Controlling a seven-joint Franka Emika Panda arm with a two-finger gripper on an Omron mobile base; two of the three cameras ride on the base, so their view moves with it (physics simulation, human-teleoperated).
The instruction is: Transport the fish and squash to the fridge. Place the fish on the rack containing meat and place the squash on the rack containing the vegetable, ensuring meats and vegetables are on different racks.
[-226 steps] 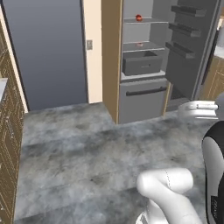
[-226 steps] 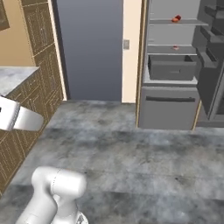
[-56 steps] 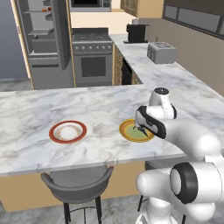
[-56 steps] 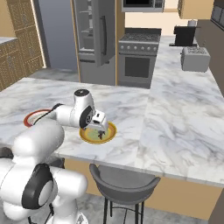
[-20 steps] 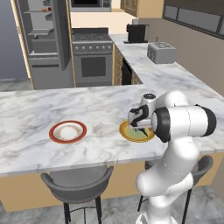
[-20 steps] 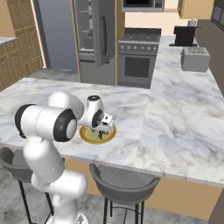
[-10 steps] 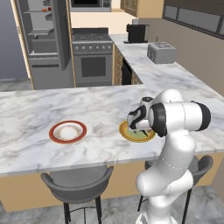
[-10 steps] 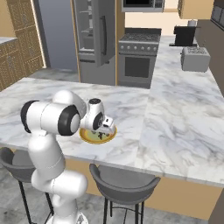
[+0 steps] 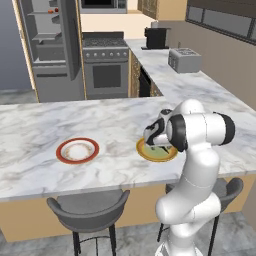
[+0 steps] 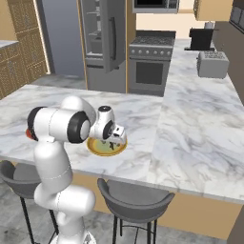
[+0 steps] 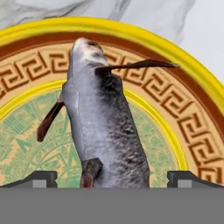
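We had a red-rimmed plate (image 9: pixel 77 150) left on the marble island (image 9: pixel 35 130). The fish (image 11: pixel 103 127) lay on the yellow plate (image 11: pixel 192 78), between our gripper (image 11: pixel 112 177) fingertips (image 11: pixel 40 176), spread wide either side, not touching. Fridge (image 9: pixel 52 47) stood open, far back.

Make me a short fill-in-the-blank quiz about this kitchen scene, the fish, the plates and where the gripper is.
1. The fish lies on a plate whose rim is coloured ____.
2. In the hand view, the fingertips stand on either side of the ____.
3. The red-rimmed plate sits on the same marble ____ as the fish's plate.
4. Beside the fridge stands the steel oven ____.

Missing words: yellow; fish; counter; range
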